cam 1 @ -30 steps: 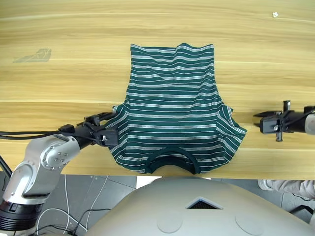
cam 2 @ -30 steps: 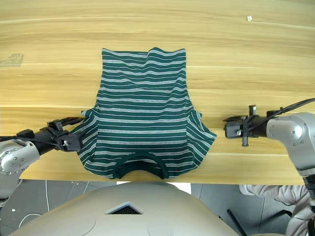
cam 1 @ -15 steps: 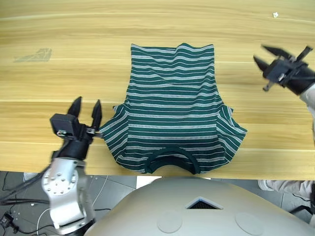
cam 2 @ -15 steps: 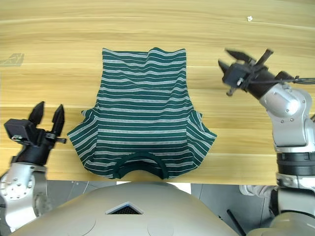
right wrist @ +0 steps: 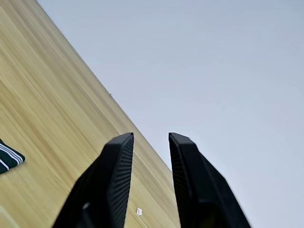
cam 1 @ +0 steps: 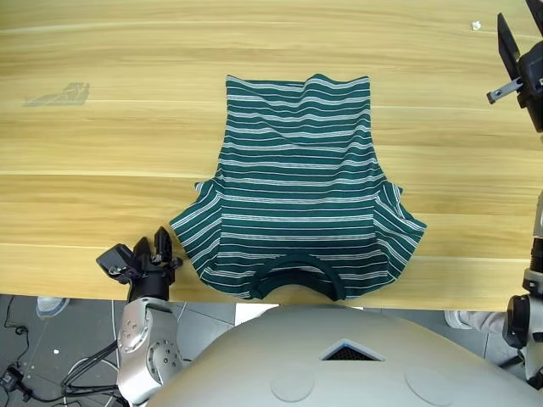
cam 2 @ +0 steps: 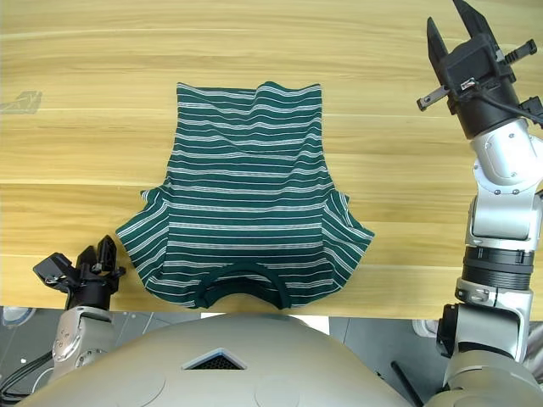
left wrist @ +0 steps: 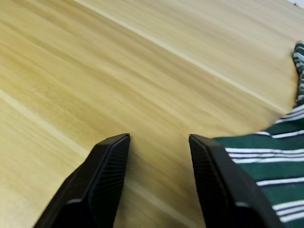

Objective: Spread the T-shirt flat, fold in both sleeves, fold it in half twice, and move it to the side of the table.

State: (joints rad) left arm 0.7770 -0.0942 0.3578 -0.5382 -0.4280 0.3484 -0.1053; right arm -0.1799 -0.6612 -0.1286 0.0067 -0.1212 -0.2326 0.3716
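Green cloth with thin white stripes, the T-shirt [cam 1: 297,186] lies front-up on the middle of the wooden table [cam 1: 110,153], its collar at the near edge and its hem toward the far side. We judge the spreading step to be about finished. The body is laid out with only soft ripples across it, while both short sleeves splay outward near the collar and are not yet folded in. Our left gripper [cam 1: 151,246] sits low at the near table edge just beside the left sleeve, its two fingers set apart with nothing between them. We read that as a handy spot for taking the sleeve's edge, though we cannot tell from the wrist view whether one finger [left wrist: 213,175] brushes the cloth. Our right gripper [cam 2: 450,21] is raised over the far right of the table, well apart from the shirt, also parted and empty, and pointing past the table's far edge. A small white scrap [cam 1: 475,25] rests on the wood near it, and a faint grey patch [cam 1: 55,95] marks the far left. We can read no print, label or brand on the shirt or on the table.
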